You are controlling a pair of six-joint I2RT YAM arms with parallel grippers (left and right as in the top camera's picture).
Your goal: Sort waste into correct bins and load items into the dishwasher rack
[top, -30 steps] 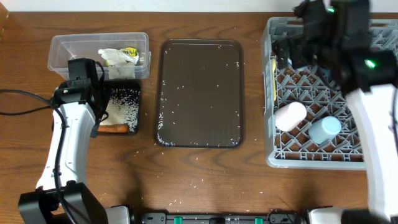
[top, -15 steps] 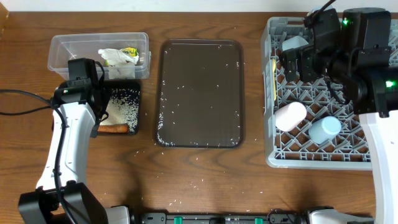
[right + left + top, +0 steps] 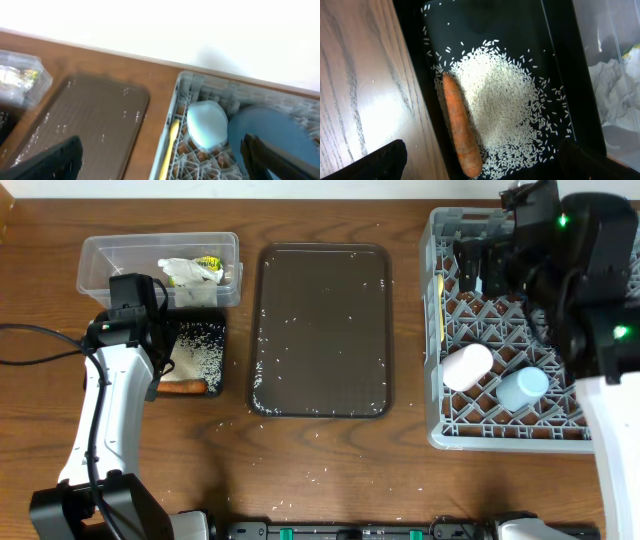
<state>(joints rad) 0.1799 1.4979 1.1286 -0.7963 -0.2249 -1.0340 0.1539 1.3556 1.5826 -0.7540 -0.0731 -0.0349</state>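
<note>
Two arms hover, fingers spread and empty. Left gripper (image 3: pixel 487 162) points down over the black tray (image 3: pixel 470 20); just beneath it a heap of white rice (image 3: pixel 505 110) touches an orange carrot stick (image 3: pixel 461 127). Right gripper (image 3: pixel 165 160) tilts above the grey rack (image 3: pixel 187 82), with the bowl (image 3: pixel 206 124), blue plate (image 3: pixel 270 130) and yellow spoon (image 3: pixel 170 145) ahead. The print on the wrapper (image 3: pixel 208 263) is unreadable.

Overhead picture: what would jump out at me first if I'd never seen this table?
The big grey rack on the right, with a pink cup and a light blue cup lying inside it. Next, the brown tray in the middle, speckled with white grains. On the left, a black tray holds a white rice pile and an orange stick.
</note>
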